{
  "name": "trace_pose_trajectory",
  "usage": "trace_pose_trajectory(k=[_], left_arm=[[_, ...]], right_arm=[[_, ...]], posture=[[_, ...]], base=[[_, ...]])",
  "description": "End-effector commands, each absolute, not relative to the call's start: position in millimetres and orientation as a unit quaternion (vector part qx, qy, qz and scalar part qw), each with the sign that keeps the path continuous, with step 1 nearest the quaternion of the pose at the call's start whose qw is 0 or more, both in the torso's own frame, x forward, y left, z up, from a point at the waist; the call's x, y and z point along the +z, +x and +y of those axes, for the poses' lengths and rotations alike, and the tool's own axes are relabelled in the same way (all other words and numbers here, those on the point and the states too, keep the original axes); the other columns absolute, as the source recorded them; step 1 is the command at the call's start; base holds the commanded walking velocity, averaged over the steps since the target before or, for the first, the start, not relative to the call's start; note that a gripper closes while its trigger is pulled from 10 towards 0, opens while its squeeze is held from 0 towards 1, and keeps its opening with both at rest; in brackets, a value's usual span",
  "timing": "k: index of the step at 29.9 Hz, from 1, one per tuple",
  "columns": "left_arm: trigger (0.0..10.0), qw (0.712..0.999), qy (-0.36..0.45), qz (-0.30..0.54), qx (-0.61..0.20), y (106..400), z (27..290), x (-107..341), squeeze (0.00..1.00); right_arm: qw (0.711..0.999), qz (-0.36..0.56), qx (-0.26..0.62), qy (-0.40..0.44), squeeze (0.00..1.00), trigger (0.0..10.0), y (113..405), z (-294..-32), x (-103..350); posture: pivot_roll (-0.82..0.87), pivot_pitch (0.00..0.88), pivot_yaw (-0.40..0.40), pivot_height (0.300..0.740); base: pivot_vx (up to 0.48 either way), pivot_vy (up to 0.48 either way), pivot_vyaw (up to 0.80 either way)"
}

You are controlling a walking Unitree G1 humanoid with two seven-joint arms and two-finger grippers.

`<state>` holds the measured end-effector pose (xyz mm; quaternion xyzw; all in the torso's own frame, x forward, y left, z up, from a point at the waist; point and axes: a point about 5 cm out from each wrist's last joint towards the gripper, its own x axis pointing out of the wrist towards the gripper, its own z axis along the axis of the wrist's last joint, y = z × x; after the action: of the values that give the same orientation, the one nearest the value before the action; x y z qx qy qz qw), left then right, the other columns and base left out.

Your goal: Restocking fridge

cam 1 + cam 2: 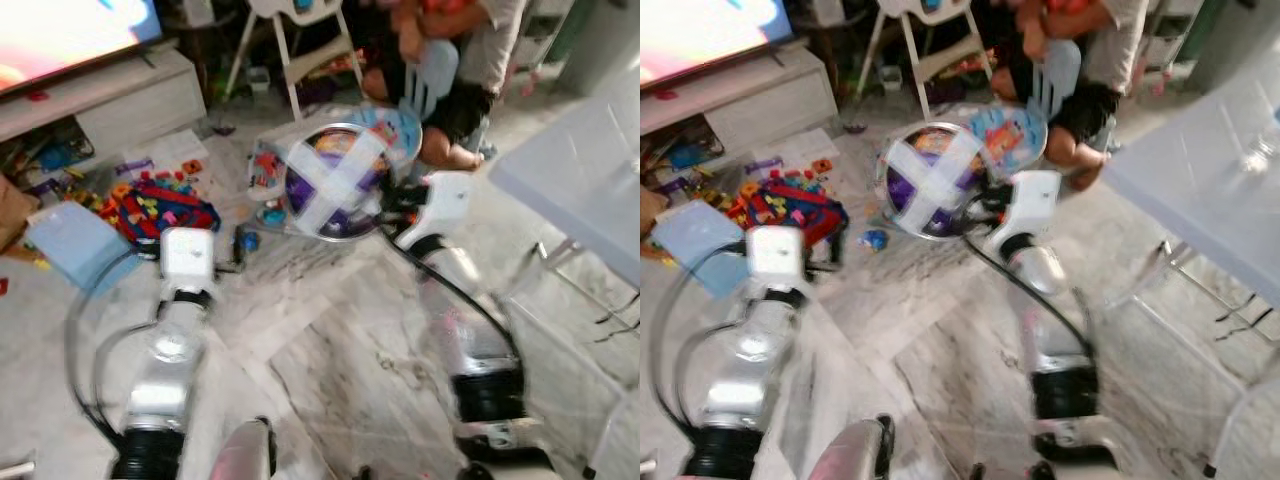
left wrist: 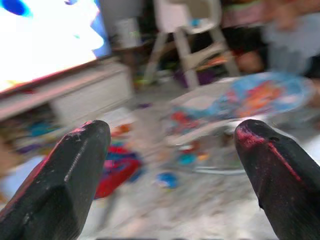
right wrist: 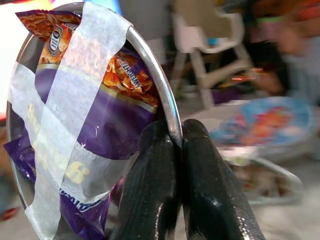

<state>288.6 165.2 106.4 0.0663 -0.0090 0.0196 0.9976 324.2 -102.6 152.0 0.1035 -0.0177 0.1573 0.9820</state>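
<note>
My right gripper is clamped on the near rim of the metal bowl of taped-in snack packets, held out far ahead of me, while my left gripper hangs apart and empty.

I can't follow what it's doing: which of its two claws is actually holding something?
The right gripper. Its black fingers are pinched shut on the rim of a metal bowl with a purple snack bag taped inside. The left gripper is spread open, holding nothing.
</note>
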Motion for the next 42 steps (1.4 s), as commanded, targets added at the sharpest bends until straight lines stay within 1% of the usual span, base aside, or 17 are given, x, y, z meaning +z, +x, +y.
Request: trace_pose_trajectory(k=[1, 2, 4, 6, 10, 12, 15, 20, 23, 26, 33, 40, 42], left_arm=[[10.0, 0.997, 0.072, -0.019, 0.004, 288.9, 158.8, 111.0, 0.0], [10.0, 0.997, 0.072, -0.019, 0.004, 288.9, 158.8, 111.0, 0.0], [10.0, 0.993, 0.101, -0.051, -0.014, 289.5, 156.7, 130.3, 0.0], [10.0, 0.99, 0.126, -0.062, -0.018, 286.1, 160.9, 137.2, 0.0], [10.0, 0.991, 0.126, -0.036, -0.008, 278.5, 171.7, 126.0, 0.0], [10.0, 0.991, 0.131, -0.03, -0.01, 275.3, 169.5, 119.5, 0.0], [10.0, 0.991, 0.129, -0.029, -0.007, 273.3, 167.1, 117.7, 0.0], [10.0, 0.993, 0.113, -0.009, 0.014, 264.0, 171.9, 106.2, 0.0], [10.0, 0.994, 0.106, -0.001, 0.02, 263.4, 174.8, 101.4, 0.0], [10.0, 0.994, 0.109, 0.002, 0.019, 265.8, 176.0, 98.3, 0.0], [10.0, 0.994, 0.109, -0.001, 0.027, 262.4, 180.0, 101.0, 0.0], [10.0, 0.994, 0.108, -0.005, 0.03, 262.3, 180.5, 102.2, 0.0], [10.0, 0.995, 0.096, -0.001, 0.034, 262.6, 181.4, 101.7, 0.0]], right_arm=[[0.984, -0.032, 0.146, 0.092, 0.0, 10.0, 327.5, -111.3, 156.2], [0.984, -0.032, 0.146, 0.092, 0.0, 10.0, 327.5, -111.3, 156.2], [0.986, -0.038, 0.139, 0.079, 0.0, 10.0, 328.4, -118.4, 157.9], [0.987, -0.041, 0.134, 0.075, 0.0, 10.0, 328.3, -122.8, 157.9], [0.988, -0.036, 0.124, 0.085, 0.0, 10.0, 332.1, -124.6, 154.1], [0.987, -0.046, 0.132, 0.083, 0.0, 10.0, 335.1, -119.9, 158.1], [0.986, -0.052, 0.135, 0.079, 0.0, 10.0, 335.1, -119.5, 160.6], [0.987, -0.045, 0.119, 0.094, 0.0, 10.0, 330.5, -127.8, 155.7], [0.987, -0.032, 0.107, 0.114, 0.0, 10.0, 329.1, -130.4, 148.5], [0.987, -0.027, 0.109, 0.116, 0.0, 10.0, 326.9, -127.7, 143.9], [0.986, -0.017, 0.102, 0.127, 0.0, 10.0, 321.0, -130.5, 140.8], [0.986, -0.015, 0.095, 0.139, 0.0, 10.0, 324.0, -130.0, 140.0], [0.986, -0.014, 0.091, 0.141, 0.0, 10.0, 324.4, -129.9, 139.0]], posture=[[0.05, 0.087, -0.021, 0.74], [0.05, 0.087, -0.021, 0.74], [0.08, 0.071, -0.02, 0.74], [0.1, 0.058, -0.006, 0.74], [0.11, 0.046, -0.018, 0.74], [0.11, 0.043, -0.027, 0.74], [0.11, 0.036, -0.034, 0.74], [0.09, 0.0, -0.056, 0.74], [0.08, 0.002, -0.065, 0.74], [0.07, 0.022, -0.062, 0.74], [0.06, 0.034, -0.055, 0.74], [0.07, 0.048, -0.047, 0.74], [0.07, 0.05, -0.045, 0.74]], base=[[0.0, 0.0, 0.8], [0.0, 0.0, 0.8], [0.0, 0.0, 0.8], [0.0, 0.0, 0.8], [0.0, 0.0, 0.8], [0.0, 0.0, 0.8], [0.0, 0.0, 0.8], [-0.052, 0.0, 0.8], [-0.275, 0.0, 0.8], [-0.348, 0.0, 0.8], [-0.408, 0.0, 0.07], [-0.408, 0.0, 0.0], [-0.394, 0.0, 0.0]])
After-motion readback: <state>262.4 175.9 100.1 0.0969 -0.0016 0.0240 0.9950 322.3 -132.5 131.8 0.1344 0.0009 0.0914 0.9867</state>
